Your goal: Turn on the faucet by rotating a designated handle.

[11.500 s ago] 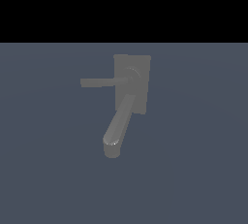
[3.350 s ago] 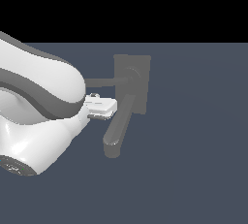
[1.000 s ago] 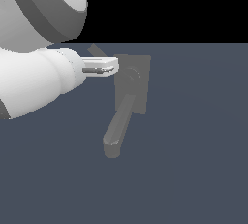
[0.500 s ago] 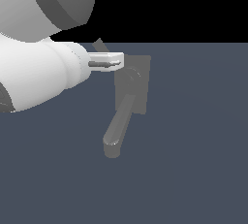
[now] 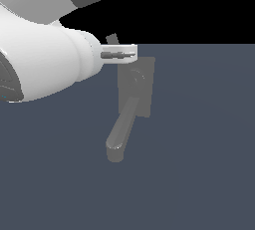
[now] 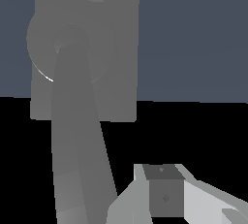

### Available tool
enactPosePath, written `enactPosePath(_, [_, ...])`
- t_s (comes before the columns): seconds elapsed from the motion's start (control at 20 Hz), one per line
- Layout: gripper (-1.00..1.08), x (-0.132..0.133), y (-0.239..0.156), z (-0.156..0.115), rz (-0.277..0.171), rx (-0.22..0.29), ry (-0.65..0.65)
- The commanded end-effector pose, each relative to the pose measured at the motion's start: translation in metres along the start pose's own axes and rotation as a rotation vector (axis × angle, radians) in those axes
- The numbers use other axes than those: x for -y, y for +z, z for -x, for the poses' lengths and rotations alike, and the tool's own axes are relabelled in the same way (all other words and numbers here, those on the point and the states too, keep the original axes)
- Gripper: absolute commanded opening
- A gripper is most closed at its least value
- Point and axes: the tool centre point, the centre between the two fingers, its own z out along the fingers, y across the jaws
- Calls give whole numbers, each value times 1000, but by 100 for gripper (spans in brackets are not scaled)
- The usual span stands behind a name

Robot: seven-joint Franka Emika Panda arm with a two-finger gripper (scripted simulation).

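Observation:
The grey faucet's flat back plate (image 5: 143, 85) stands at the scene's middle, and its thick spout (image 5: 121, 132) slopes down toward the exterior view's left. Only the tip of the thin handle (image 5: 112, 39) shows, poking up behind my gripper (image 5: 122, 54). The gripper is at the plate's upper corner on the exterior view's left, its fingers together with nothing between them. In the wrist view the handle (image 6: 77, 145) runs from the round hub (image 6: 65, 43) on the back plate (image 6: 121, 48) toward the camera. It passes beside my fingertips (image 6: 164, 194).
My bulky white arm (image 5: 45, 59) fills the exterior view's upper left and hides what lies behind it. A flat dark blue-grey floor (image 5: 199, 174) surrounds the faucet.
My gripper has moved up and toward the exterior view's right, against the plate's upper corner. The handle tip has swung further upward with it. Spout and plate are unmoved.

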Motion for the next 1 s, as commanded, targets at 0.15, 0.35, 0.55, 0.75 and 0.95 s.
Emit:
enactPosePath(0.15, [-100,6,1,5,-2,-1,1])
enactPosePath(0.35, [-100,19,1,11,-1,5,2])
enactPosePath(0.55, [-100,33,2,16,-1,10,3])
enactPosePath(0.75, [-100,46,3,22,-1,15,4])
enactPosePath(0.95, [-100,60,4,28,0,21,6])
